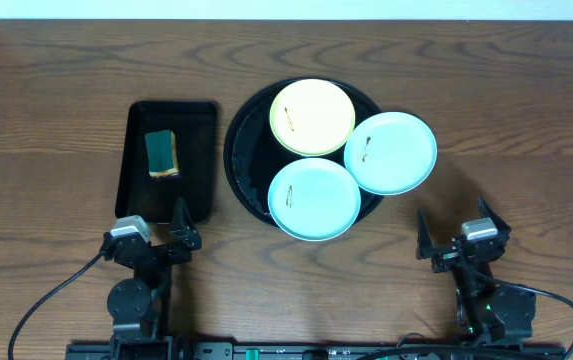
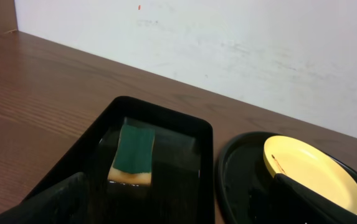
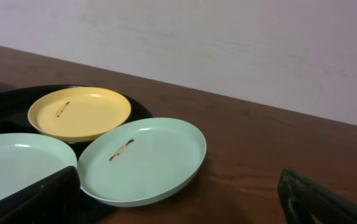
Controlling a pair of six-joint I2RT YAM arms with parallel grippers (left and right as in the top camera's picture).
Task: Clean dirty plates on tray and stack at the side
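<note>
Yellow plate (image 1: pixel 312 116) on far side of round tray (image 1: pixel 241 170), near mint plate (image 1: pixel 314 198) on its near side, overhanging mint plate (image 1: pixel 390 152) across its right rim, closest to right gripper (image 1: pixel 454 226). Sponge (image 1: pixel 161 153) in small tray (image 1: pixel 131 190) left of round tray, dead ahead of left gripper (image 1: pixel 156 228), long axis pointing away. Both grippers released, empty.

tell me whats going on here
Nothing is being handled yet. Both arms sit at the near edge of the table, the left gripper and right gripper open and empty. Three smeared plates lie on the round black tray: a yellow plate at the back, the right mint plate overhanging its rim, the front mint plate nearest the arms. A green sponge lies untouched in the rectangular tray on the left. No plate is stacked at the side yet.
</note>
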